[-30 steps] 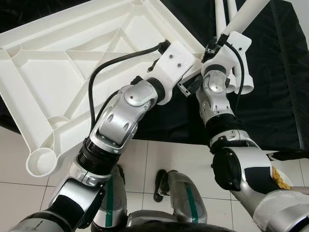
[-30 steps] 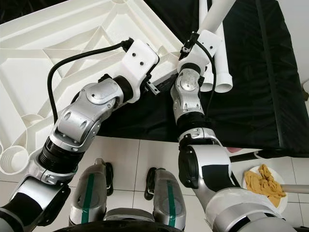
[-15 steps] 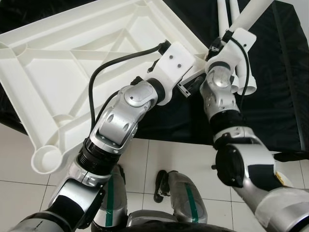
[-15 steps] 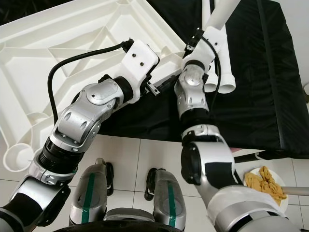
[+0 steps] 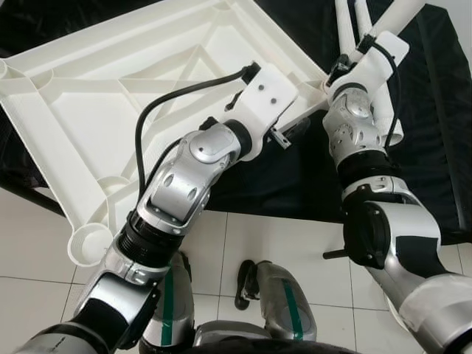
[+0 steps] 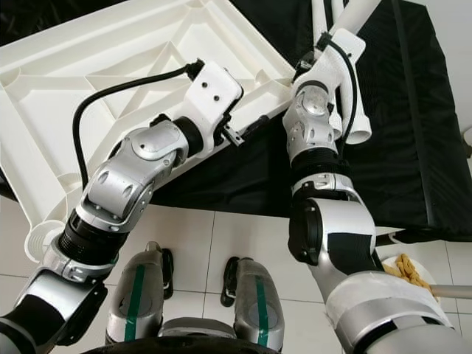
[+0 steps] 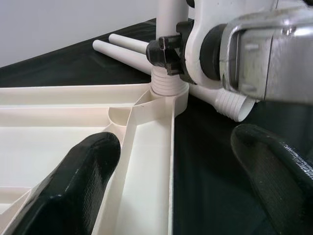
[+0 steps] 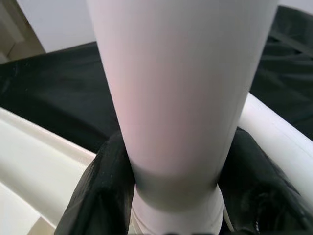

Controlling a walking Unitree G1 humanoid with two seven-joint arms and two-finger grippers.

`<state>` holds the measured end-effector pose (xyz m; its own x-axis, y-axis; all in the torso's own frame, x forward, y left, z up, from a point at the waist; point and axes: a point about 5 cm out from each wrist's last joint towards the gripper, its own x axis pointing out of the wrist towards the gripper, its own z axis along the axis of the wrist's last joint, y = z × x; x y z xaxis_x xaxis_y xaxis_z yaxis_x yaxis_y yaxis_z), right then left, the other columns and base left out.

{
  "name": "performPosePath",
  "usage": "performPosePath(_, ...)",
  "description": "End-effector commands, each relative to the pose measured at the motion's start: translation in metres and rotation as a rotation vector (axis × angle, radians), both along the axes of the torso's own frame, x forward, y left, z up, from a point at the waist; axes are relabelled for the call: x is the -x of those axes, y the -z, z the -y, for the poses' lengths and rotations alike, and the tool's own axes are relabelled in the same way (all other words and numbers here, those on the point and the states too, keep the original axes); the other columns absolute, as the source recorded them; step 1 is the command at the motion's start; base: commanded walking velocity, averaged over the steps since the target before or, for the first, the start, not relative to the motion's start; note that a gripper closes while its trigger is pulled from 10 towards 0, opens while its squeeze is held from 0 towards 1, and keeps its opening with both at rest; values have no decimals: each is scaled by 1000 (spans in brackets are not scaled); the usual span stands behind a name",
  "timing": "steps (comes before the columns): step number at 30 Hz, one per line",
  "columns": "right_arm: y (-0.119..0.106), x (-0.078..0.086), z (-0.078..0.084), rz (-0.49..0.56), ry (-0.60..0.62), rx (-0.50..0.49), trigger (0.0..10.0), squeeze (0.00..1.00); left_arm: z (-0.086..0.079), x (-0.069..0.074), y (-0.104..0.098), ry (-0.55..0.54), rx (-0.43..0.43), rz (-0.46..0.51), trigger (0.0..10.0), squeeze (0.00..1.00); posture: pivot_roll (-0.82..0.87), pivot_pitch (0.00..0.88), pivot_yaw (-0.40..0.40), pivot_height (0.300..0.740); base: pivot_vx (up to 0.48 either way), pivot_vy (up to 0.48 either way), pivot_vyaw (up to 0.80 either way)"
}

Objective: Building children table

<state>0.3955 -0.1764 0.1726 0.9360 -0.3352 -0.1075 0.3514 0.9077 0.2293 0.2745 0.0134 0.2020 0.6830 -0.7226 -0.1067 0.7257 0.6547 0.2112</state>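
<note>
While the white tabletop (image 5: 125, 110) lies underside-up on the black cloth (image 6: 413, 133), one table leg (image 8: 181, 98) stands in the corner socket (image 7: 164, 95), threads only partly in, so seating looks unfinished. The right gripper (image 8: 176, 191) has its fingers (image 8: 98, 191) clamped round that leg just above the socket. The left gripper (image 7: 181, 181) sits at the tabletop rim, fingers wide apart, holding nothing. Spare legs (image 5: 346, 22) lie beside on the cloth; the near-left socket (image 5: 92, 243) is empty, so most legs remain. White tile floor (image 5: 280, 236) below, and a crumpled yellowish cloth on a round white thing at the right.
</note>
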Motion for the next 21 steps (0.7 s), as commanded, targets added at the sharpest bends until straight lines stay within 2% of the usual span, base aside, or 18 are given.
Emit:
performPosePath(1, 21, 4, 5, -103, 3, -43, 10000, 0, 1, 3, 1, 14, -2, -5, 10000, 0, 132, 50, -86, 740, 0, 0, 0)
performPosePath(10, 18, 0, 7, -134, -73, -52, 10000, 0, 1, 4, 1, 15, -2, -5, 10000, 0, 129, 54, -84, 740, 0, 0, 0)
performPosePath(16, 20, 0, 3, -139, -115, -17, 10000, 0, 1, 4, 1, 11, -1, -7, 10000, 0, 132, 61, -88, 740, 0, 0, 0)
performPosePath(17, 20, 0, 3, -136, -126, -17, 10000, 51, 1, 4, 1, 10, 0, -8, 10000, 0, 132, 62, -89, 740, 0, 0, 0)
performPosePath(18, 20, 0, 2, -134, -133, -18, 10000, 51, 1, 4, 1, 10, 0, -8, 10000, 0, 132, 62, -89, 740, 0, 0, 0)
performPosePath(19, 19, -1, 1, -127, -143, -15, 10000, 1000, 0, 4, 1, 9, 0, -9, 10000, 0, 133, 63, -90, 740, 0, 0, 0)
performPosePath(21, 19, -1, 0, -121, -150, -12, 10000, 1000, 0, 4, 1, 8, 1, -9, 10000, 0, 133, 63, -90, 740, 0, 0, 0)
